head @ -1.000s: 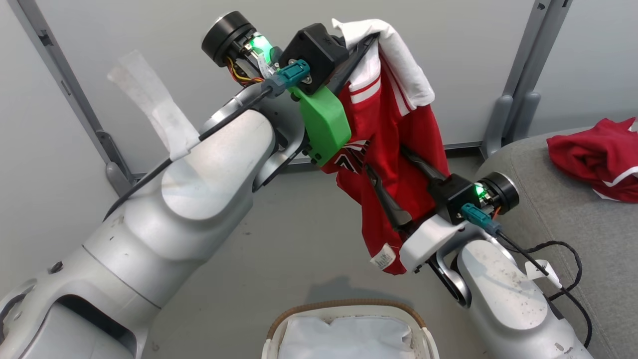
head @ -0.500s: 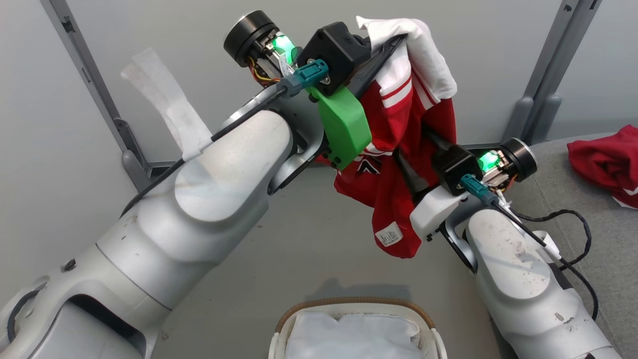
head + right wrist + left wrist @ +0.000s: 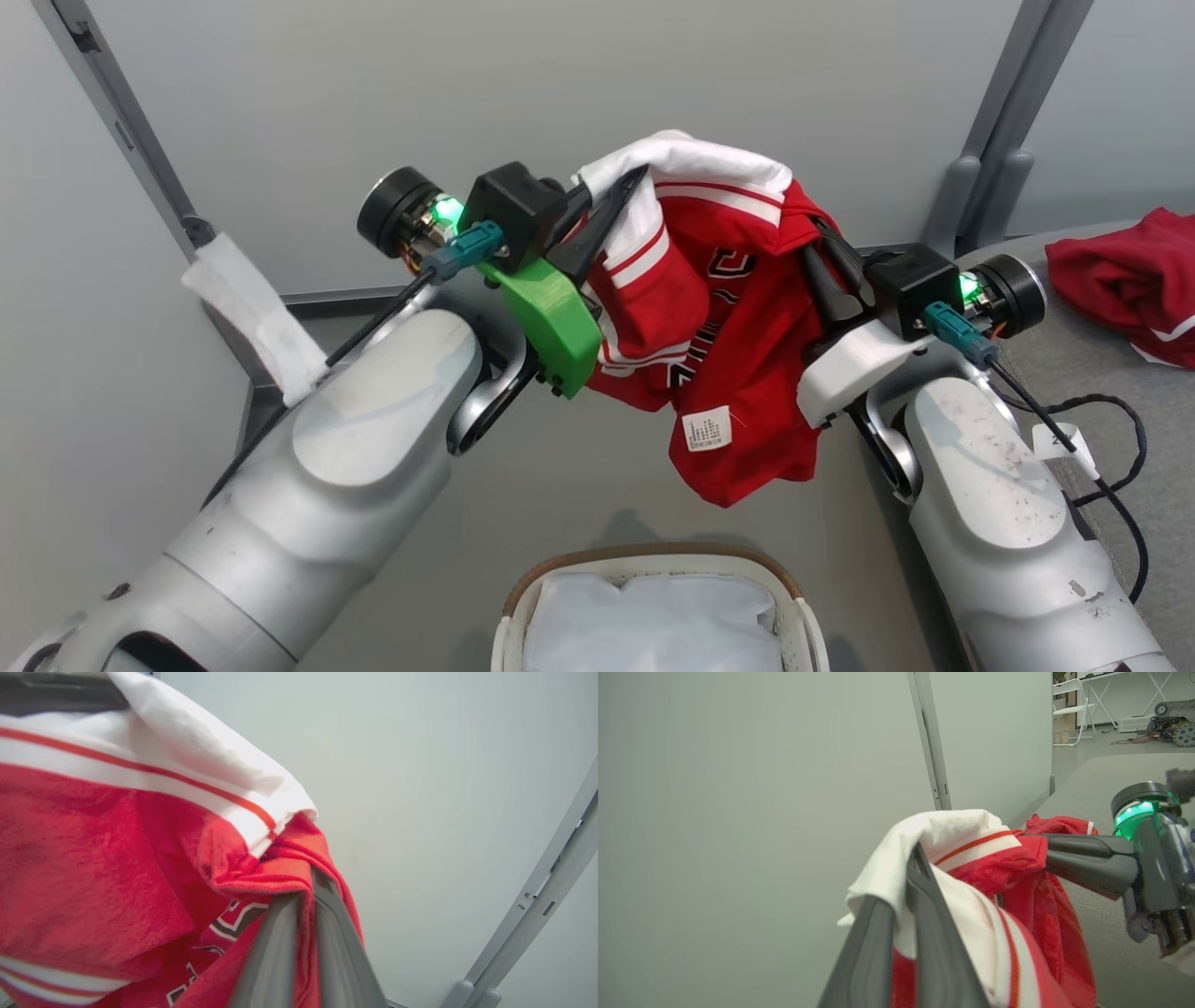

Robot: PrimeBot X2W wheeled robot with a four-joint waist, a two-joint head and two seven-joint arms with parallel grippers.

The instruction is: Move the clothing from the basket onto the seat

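Observation:
A red garment with white striped trim (image 3: 719,327) hangs in the air between my two grippers, above the basket. My left gripper (image 3: 627,182) is shut on its white edge, and the left wrist view shows the fabric (image 3: 952,830) pinched between the fingers of that gripper (image 3: 911,858). My right gripper (image 3: 820,233) is shut on a red fold; its own view shows the gripper (image 3: 306,884) clamping red cloth (image 3: 117,858). The basket (image 3: 644,553) stands at the bottom centre, with a white sheet (image 3: 653,621) inside. Another red garment (image 3: 1125,280) lies on the grey seat (image 3: 1153,392) at the right.
Grey wall panels with metal posts (image 3: 990,177) stand behind the arms. A black cable (image 3: 1116,420) from my right arm loops over the seat's edge. Grey floor (image 3: 579,485) lies between the basket and the wall.
My right gripper has shut on the garment's red fold. The left gripper has come down, so the garment now spreads between both grippers. The head camera has shifted.

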